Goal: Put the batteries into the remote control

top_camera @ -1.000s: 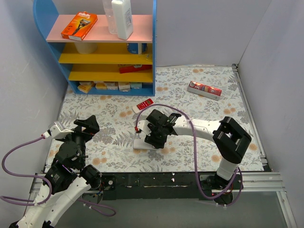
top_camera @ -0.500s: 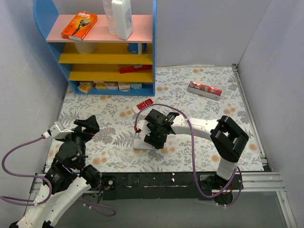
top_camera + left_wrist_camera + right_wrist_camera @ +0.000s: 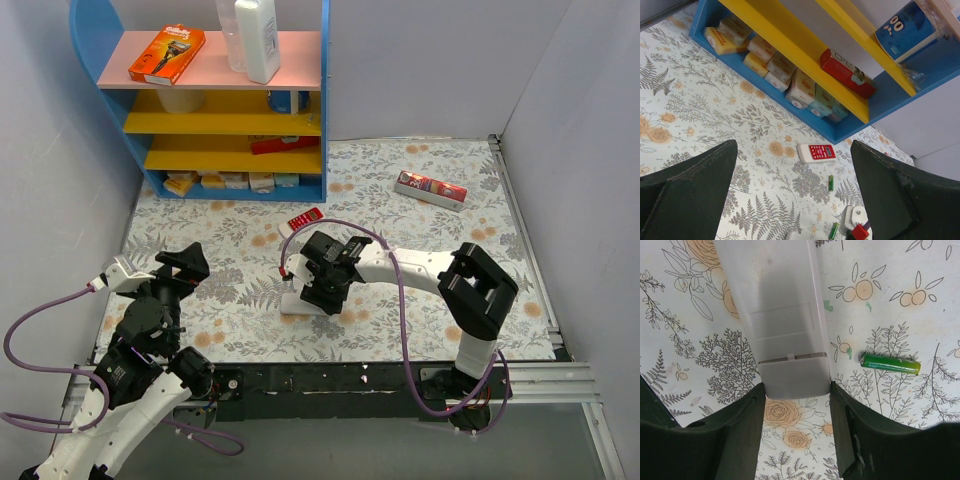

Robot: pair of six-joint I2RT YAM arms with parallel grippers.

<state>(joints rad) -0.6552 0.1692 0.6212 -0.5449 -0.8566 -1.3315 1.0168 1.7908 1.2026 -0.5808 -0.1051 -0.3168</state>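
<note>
You are pinching the end of the remote control [image 3: 782, 315] in your right gripper [image 3: 797, 392], a battery [image 3: 890, 364] lying just beside the remote, your left gripper [image 3: 792, 165] gaping wide.

remote control [image 3: 787, 300]: matt white plastic | battery [image 3: 890, 364]: glossy green wrap | table cover [image 3: 685, 305]: smooth floral print

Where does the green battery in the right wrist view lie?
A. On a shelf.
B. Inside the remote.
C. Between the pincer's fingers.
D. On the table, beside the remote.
D: the battery lies flat on the table, apart from the remote.
</note>
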